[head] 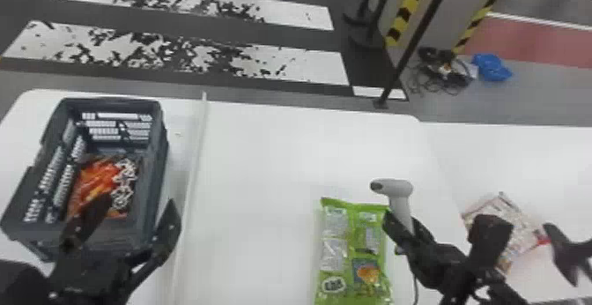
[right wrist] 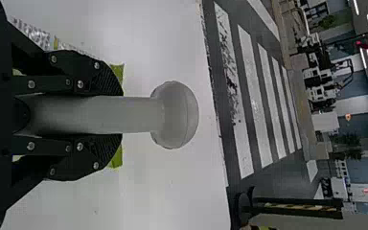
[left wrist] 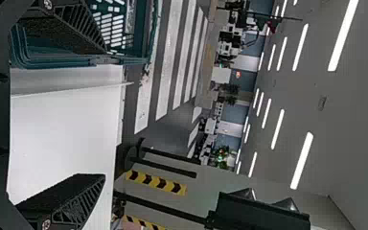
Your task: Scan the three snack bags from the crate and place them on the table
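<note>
Apparently over halfway through the unloading, with two of three bags out of the dark grey plastic crate [head: 155, 172] at the left end of the white tabletop [head: 264, 158]. Inside, see an orange-and-red snack bag [head: 97, 176], left to lift out, scan and set down. Note the left tool [head: 138, 205] at the crate's near end, with fingers spread and nothing between. Find the shiny green snack bag [head: 354, 247] flat toward the tabletop's near edge, right of centre, beside the pale grey handheld scanner [right wrist: 175, 115], gripped by its handle in the right tool [right wrist: 120, 115]. Past the right edge, find a white-and-red snack bag [head: 524, 227] on the adjoining white tabletop [head: 528, 158], probably finished with. Cannot confirm any scan; judge the scanner as next for setting down, then the green bag for moving right.
</note>
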### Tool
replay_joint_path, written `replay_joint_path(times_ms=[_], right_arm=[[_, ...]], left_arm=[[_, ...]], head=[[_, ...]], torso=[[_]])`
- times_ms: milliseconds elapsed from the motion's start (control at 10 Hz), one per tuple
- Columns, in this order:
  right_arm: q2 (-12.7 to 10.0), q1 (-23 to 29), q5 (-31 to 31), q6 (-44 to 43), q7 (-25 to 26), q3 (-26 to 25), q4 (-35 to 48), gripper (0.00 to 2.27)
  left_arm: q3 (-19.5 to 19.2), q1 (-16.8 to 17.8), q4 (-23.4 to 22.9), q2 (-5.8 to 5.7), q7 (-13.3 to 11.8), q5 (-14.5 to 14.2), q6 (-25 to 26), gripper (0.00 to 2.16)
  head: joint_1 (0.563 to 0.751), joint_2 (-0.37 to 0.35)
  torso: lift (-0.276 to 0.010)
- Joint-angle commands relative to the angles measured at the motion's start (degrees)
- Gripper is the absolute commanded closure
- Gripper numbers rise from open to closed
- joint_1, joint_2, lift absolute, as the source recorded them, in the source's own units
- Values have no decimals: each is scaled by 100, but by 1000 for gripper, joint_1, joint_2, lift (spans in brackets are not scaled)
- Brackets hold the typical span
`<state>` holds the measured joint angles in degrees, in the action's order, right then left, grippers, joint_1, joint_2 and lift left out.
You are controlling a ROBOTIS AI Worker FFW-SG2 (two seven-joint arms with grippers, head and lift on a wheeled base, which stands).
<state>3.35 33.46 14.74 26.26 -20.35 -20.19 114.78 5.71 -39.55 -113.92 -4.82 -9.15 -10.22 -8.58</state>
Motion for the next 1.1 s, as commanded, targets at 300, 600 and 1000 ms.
replay_joint_path(times_ms=[300, 600, 1000], right_arm=[[798, -1026, 275, -661, -514, -1022, -2152, 2236], [1194, -1386, 231, -1101, -804, -1013, -3321, 2236], [1308, -1720, -138, -2226, -963, -723, -4446, 2236]], left_arm=[[9, -53, -43, -2, 19, 29, 10, 73], [61, -53, -43, 16, 27, 82, 10, 73], [53, -53, -34, -2, 27, 82, -7, 73]], head=[[695, -350], [695, -350], [695, -350]], torso=[[-37], [-37], [-37]])
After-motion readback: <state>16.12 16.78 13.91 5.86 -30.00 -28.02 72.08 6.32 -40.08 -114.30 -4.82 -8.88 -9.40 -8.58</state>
